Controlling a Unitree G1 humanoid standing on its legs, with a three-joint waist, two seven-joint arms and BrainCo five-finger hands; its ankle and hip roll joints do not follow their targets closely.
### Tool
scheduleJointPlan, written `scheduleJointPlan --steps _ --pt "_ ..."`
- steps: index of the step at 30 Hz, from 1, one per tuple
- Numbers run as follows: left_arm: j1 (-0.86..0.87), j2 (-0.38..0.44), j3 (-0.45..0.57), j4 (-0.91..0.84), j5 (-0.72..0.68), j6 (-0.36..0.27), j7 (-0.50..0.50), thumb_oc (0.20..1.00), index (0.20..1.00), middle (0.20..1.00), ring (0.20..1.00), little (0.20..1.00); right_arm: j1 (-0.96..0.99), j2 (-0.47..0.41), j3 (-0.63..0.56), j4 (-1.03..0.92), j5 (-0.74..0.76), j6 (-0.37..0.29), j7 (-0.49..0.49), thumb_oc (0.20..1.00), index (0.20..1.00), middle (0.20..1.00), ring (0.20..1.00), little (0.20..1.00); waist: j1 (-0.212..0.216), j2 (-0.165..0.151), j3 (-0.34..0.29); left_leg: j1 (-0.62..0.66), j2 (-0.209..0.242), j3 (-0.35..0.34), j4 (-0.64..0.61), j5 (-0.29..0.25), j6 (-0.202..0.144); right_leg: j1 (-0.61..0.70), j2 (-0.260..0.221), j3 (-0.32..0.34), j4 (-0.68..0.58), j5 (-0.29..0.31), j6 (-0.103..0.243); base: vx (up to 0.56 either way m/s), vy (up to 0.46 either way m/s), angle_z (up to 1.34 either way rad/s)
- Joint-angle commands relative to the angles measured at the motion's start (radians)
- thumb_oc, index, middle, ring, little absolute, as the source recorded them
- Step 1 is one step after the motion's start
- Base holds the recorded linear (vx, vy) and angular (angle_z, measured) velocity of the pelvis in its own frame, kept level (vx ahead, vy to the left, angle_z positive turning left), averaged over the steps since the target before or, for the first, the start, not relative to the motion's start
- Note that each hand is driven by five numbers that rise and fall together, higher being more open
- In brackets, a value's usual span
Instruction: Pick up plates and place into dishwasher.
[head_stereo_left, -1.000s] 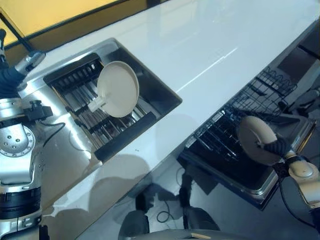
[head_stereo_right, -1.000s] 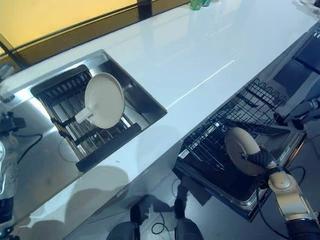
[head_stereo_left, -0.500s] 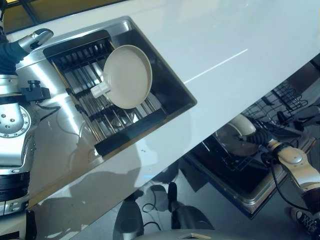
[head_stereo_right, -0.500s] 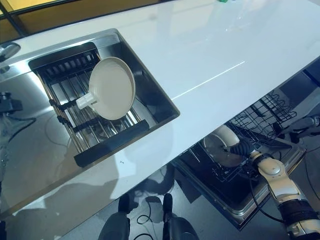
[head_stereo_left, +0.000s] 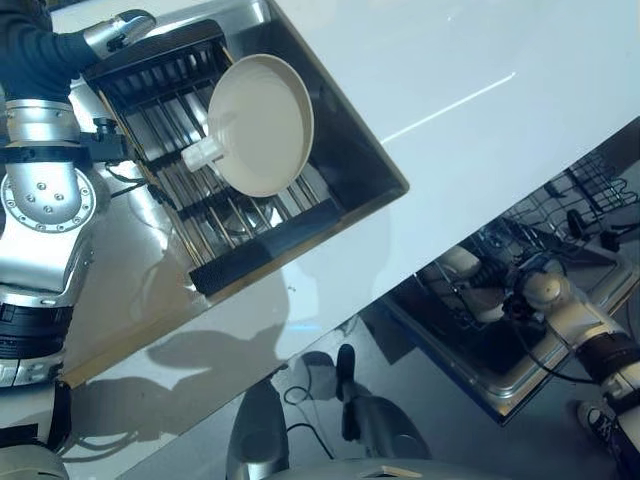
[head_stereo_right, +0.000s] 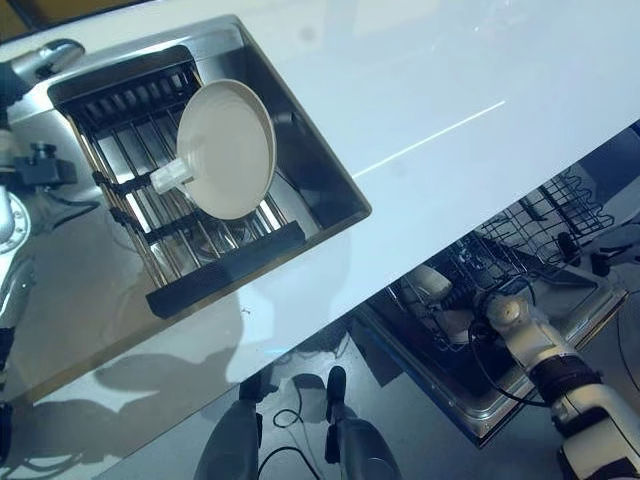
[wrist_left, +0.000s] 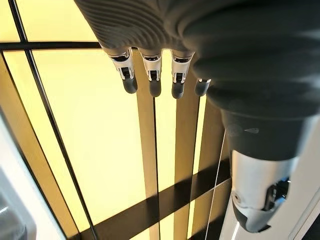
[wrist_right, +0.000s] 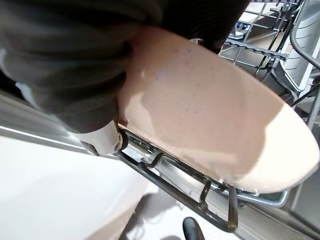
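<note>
While the right arm reaches under the edge of the glossy white countertop (head_stereo_left: 420, 70), the left eye view shows the right hand (head_stereo_left: 500, 290) down inside the dark wire dishwasher rack (head_stereo_left: 560, 215), with pale rounded dishes (head_stereo_left: 462, 265) just beside it; its fingers are too hidden there to read. Well apart from that hand, across the counter, a round cream plate (head_stereo_left: 262, 124) stands tilted on edge in the black-framed metal drying rack (head_stereo_left: 200, 200) set in the stainless steel sink (head_stereo_left: 365, 165). The left hand's cover (head_stereo_left: 40, 50) shows beyond the sink's far corner.

From the right eye view, the same plate in the sink rack leans against the slats, and the rack of the open dishwasher (head_stereo_right: 540, 330) sticks out from below the counter with the right arm entering it.

Looking along the left hand (wrist_left: 150, 75) in the left wrist view, the fingers hang straight and relaxed with nothing between them, in front of yellow panels with dark frames (wrist_left: 90, 140).

Close up in the right wrist view, a speckled pinkish-beige plate (wrist_right: 215, 120) sits directly against the right hand's dark ribbed cover, its lower rim resting on the wires of the dishwasher rack. Whether the fingers grip it cannot be told, since they are hidden behind the plate.
</note>
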Motion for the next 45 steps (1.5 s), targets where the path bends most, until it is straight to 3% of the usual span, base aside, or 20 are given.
scheduleJointPlan --steps 1,5,6,7,12,18,24,28,31,34,38,39,41,42,45 --pt "-0.083 -0.014 0.017 0.016 0.008 -0.023 0.022 1.000 1.000 1.000 1.000 1.000 0.053 0.073 0.133 0.005 0.002 -0.004 0.025 0.200 0.200 0.200 0.200 0.200 0.008 0.061 0.007 -0.068 -0.072 -0.066 0.001 0.048 0.066 -0.054 0.010 -0.059 0.116 -0.061 -0.032 -0.04 0.008 0.00" --pt "-0.087 -0.014 0.017 0.027 0.008 -0.021 0.014 1.000 1.000 1.000 1.000 1.000 0.083 0.082 0.106 0.005 -0.007 -0.018 -0.035 0.200 0.200 0.200 0.200 0.200 0.002 0.054 0.002 -0.066 -0.071 -0.059 0.005 0.043 0.067 -0.052 0.012 -0.053 0.117 -0.058 -0.030 -0.01 0.001 0.00" --pt "-0.079 -0.011 0.022 0.025 0.005 -0.022 0.012 1.000 1.000 1.000 1.000 1.000 0.095 0.075 0.091 -0.005 -0.001 -0.020 -0.064 0.881 0.881 0.881 0.881 0.881 0.000 0.050 -0.002 -0.063 -0.071 -0.057 0.006 0.042 0.067 -0.050 0.013 -0.051 0.117 -0.056 -0.028 0.00 0.000 0.00" --pt "-0.074 -0.009 0.025 0.024 0.005 -0.023 0.014 1.000 1.000 1.000 1.000 1.000 0.105 0.069 0.076 -0.019 0.004 -0.019 -0.089 1.000 1.000 1.000 1.000 1.000 -0.003 0.047 -0.004 -0.061 -0.070 -0.055 0.006 0.042 0.068 -0.047 0.014 -0.049 0.117 -0.055 -0.027 0.00 0.000 0.00" --pt "0.004 -0.003 0.077 0.018 0.005 -0.045 0.010 1.000 1.000 1.000 1.000 1.000 0.179 0.028 -0.064 -0.120 0.014 -0.037 -0.207 1.000 1.000 1.000 1.000 1.000 -0.017 0.028 -0.037 -0.023 -0.063 -0.042 -0.013 0.037 0.071 -0.018 0.021 -0.032 0.101 -0.049 -0.021 0.03 0.026 0.00" --pt "0.200 -0.040 0.210 -0.013 0.045 -0.067 -0.026 1.000 1.000 1.000 1.000 1.000 0.293 -0.025 -0.363 -0.360 -0.031 0.004 -0.254 1.000 1.000 1.000 1.000 1.000 -0.048 0.018 -0.114 0.054 -0.055 -0.017 -0.045 0.028 0.079 0.038 0.030 0.008 0.083 -0.053 -0.019 0.10 0.107 -0.11" --pt "0.401 -0.116 0.325 -0.015 0.185 -0.090 -0.088 1.000 1.000 1.000 1.000 1.000 0.391 -0.006 -0.649 -0.577 -0.061 -0.007 -0.298 1.000 1.000 1.000 1.000 1.000 -0.082 0.058 -0.197 0.119 -0.072 0.016 -0.030 -0.003 0.094 0.086 0.021 0.056 0.080 -0.060 -0.017 0.11 0.245 -0.19" --pt "0.495 -0.095 0.378 0.015 0.429 -0.102 -0.051 1.000 1.000 1.000 1.000 1.000 0.451 0.027 -0.756 -0.691 -0.083 -0.047 -0.318 1.000 1.000 1.000 1.000 1.000 -0.110 0.089 -0.246 0.170 -0.084 0.038 -0.040 -0.019 0.105 0.118 0.008 0.090 0.071 -0.061 -0.007 0.07 0.273 -0.15" --pt "0.534 -0.043 0.383 0.049 0.607 -0.126 -0.008 1.000 1.000 1.000 1.000 1.000 0.476 0.036 -0.794 -0.753 -0.042 -0.080 -0.329 1.000 1.000 1.000 1.000 1.000 -0.128 0.107 -0.269 0.209 -0.093 0.050 -0.060 -0.027 0.113 0.137 -0.004 0.107 0.065 -0.061 0.004 0.04 0.285 -0.18" --pt "0.581 0.002 0.374 0.078 0.799 -0.163 0.034 1.000 1.000 1.000 1.000 1.000 0.513 0.055 -0.826 -0.783 -0.003 -0.160 -0.335 1.000 1.000 1.000 1.000 1.000 -0.149 0.123 -0.290 0.249 -0.101 0.069 -0.079 -0.037 0.117 0.154 -0.021 0.116 0.064 -0.061 0.022 0.04 0.293 -0.13" --pt "0.596 0.067 0.328 0.115 0.946 -0.170 0.089 1.000 1.000 1.000 1.000 1.000 0.518 0.053 -0.819 -0.818 0.016 -0.206 -0.330 1.000 1.000 1.000 1.000 1.000 -0.159 0.134 -0.304 0.297 -0.102 0.098 -0.120 -0.038 0.124 0.167 -0.041 0.097 0.057 -0.054 0.046 0.02 0.182 -0.11" --pt "0.598 0.083 0.315 0.126 0.989 -0.162 0.106 1.000 1.000 1.000 1.000 1.000 0.512 0.053 -0.810 -0.824 0.030 -0.216 -0.327 1.000 1.000 1.000 1.000 1.000 -0.155 0.133 -0.305 0.310 -0.102 0.112 -0.130 -0.038 0.125 0.166 -0.039 0.070 0.072 -0.052 0.052 -0.02 0.070 -0.26" --pt "0.615 0.120 0.309 0.147 1.050 -0.133 0.129 1.000 1.000 1.000 1.000 1.000 0.484 0.051 -0.778 -0.823 0.060 -0.253 -0.299 1.000 1.000 1.000 1.000 1.000 -0.127 0.131 -0.302 0.343 -0.093 0.171 -0.152 -0.041 0.124 0.162 -0.038 -0.066 0.141 -0.065 0.070 -0.04 0.017 -0.32" --pt "0.621 0.136 0.310 0.162 1.063 -0.134 0.142 1.000 1.000 1.000 1.000 1.000 0.468 0.042 -0.762 -0.822 0.071 -0.257 -0.303 1.000 1.000 1.000 1.000 1.000 -0.116 0.129 -0.299 0.346 -0.090 0.187 -0.159 -0.031 0.122 0.158 -0.034 -0.100 0.154 -0.068 0.067 -0.09 -0.057 -0.79" --pt "0.578 0.175 0.240 0.224 1.077 -0.128 0.188 1.000 1.000 1.000 1.000 1.000 0.433 0.018 -0.701 -0.816 0.100 -0.274 -0.334 1.000 1.000 1.000 1.000 1.000 -0.103 0.122 -0.294 0.330 -0.091 0.171 -0.142 -0.023 0.114 0.169 -0.022 -0.101 0.119 -0.079 0.047 -0.08 -0.114 -0.72"
